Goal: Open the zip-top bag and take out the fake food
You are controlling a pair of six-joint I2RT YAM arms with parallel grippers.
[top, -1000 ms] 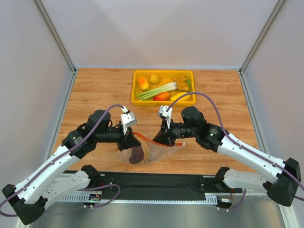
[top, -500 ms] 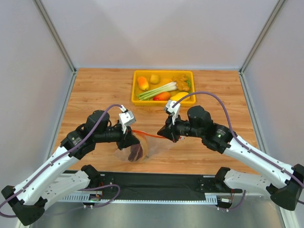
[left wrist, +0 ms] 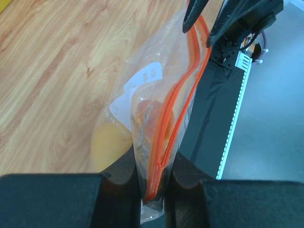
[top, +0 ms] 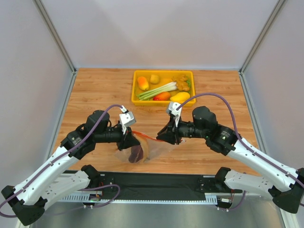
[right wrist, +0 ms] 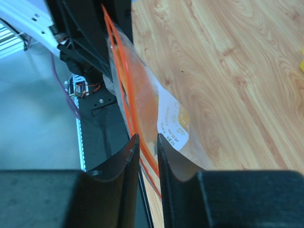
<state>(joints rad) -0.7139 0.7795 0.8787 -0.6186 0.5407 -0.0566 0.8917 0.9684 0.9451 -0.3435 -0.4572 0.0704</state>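
While the left hand (left wrist: 154, 186) clenched the zip-top bag (left wrist: 142, 90) as anchor, the right hand (right wrist: 146, 142) straddled its zip strip (right wrist: 124, 95). Whether it gripped could not be told.

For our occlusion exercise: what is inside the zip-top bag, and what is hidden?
Through the clear zip-top bag show a dark maroon meat slice, a yellow fruit and orange-red bits. The white label and crinkled plastic hide anything else.

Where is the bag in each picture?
Top view: bag low and centre.
Left wrist: bag fills the middle, running up from the bottom edge.
Right wrist: bag runs from top left down to the centre.
Shared landmark: its orange zip strip.
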